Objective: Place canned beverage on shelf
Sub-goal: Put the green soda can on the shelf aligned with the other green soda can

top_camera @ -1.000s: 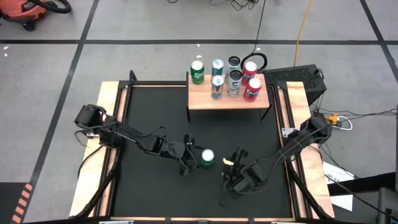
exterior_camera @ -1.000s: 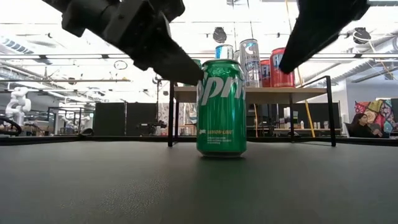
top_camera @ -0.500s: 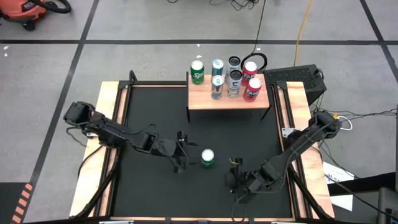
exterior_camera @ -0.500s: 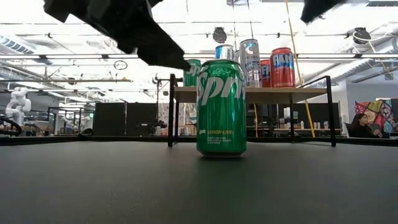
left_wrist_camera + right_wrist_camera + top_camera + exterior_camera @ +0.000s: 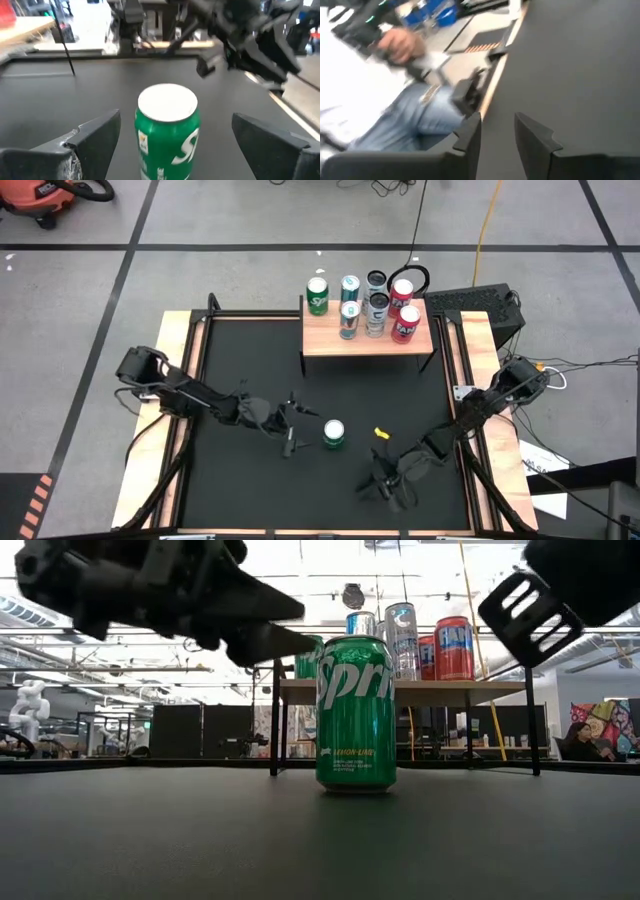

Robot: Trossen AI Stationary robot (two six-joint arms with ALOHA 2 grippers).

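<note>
Spread wide, my left pincer (image 5: 296, 427) is hovering low over the desk (image 5: 250, 360), its two fingers (image 5: 95, 137) flanking the green can (image 5: 334, 433) without touching it; in my left wrist view the can (image 5: 166, 131) is standing upright between them with a clear gap on each side. I am grasping nothing with it.

Going from large to small: the desk is lying black and flat with wooden side edges. At its far edge the shelf (image 5: 366, 340) is standing on thin black legs, its light-wood top carrying a cluster of cans: a green one (image 5: 317, 295), two teal ones (image 5: 349, 308), two grey ones (image 5: 377, 305) and two red ones (image 5: 404, 312), all packed in two rows. The green can is not sitting on the shelf; it is standing on the desk, well in front of it and near the middle. In the low view it (image 5: 355, 712) is rising in front of the shelf's top (image 5: 400, 691).

My right pincer (image 5: 385, 485) is hanging near the front right part of the desk, well apart from the can, with its fingers (image 5: 470, 132) standing a narrow gap apart and nothing between them. A small yellow scrap (image 5: 382, 432) is on my right pincer. In my right wrist view a person in jeans (image 5: 415, 117) is sitting beyond the desk's edge.
</note>
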